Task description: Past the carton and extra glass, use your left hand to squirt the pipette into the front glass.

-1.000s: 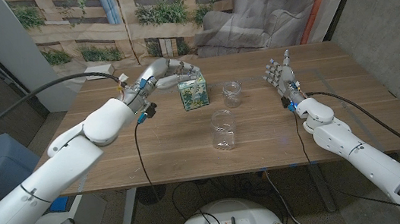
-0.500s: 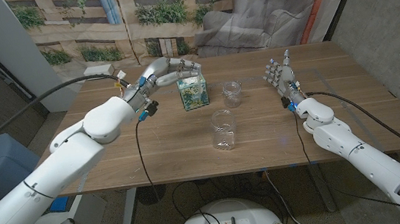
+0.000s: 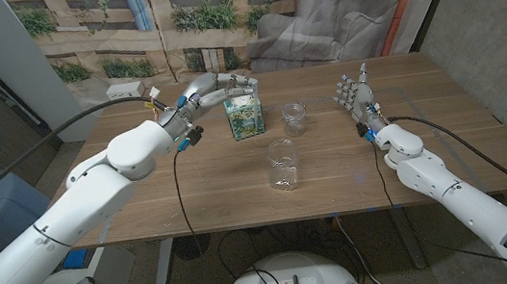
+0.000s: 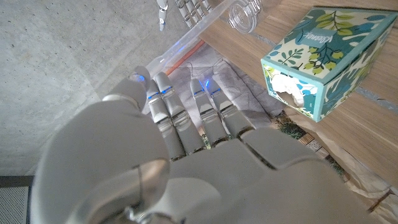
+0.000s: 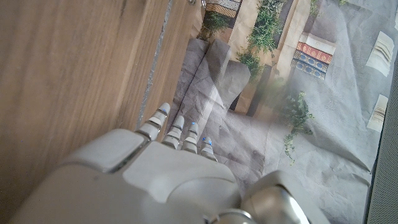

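Observation:
The front glass (image 3: 283, 164) stands empty in the middle of the table. Behind it sit the extra glass (image 3: 295, 117) and, left of that, the leaf-patterned tissue carton (image 3: 244, 117). My left hand (image 3: 213, 89) hovers at the carton's far left corner, its fingers stretched out over the carton's back edge. In the left wrist view that hand (image 4: 186, 143) shows fingers holding the long, clear pipette, and the carton (image 4: 323, 59) and extra glass (image 4: 245, 12) lie beyond. My right hand (image 3: 357, 98) stands upright at the right, fingers apart, holding nothing.
A white box (image 3: 121, 88) sits at the table's back left corner. A black cable (image 3: 178, 171) hangs from my left wrist over the table. Bare wood (image 3: 422, 92) spreads to the right of my right hand and in front of the glass.
My left hand has edged right along the carton's back, and its fingers have stayed bent much as before. The right hand and the glasses have stayed put.

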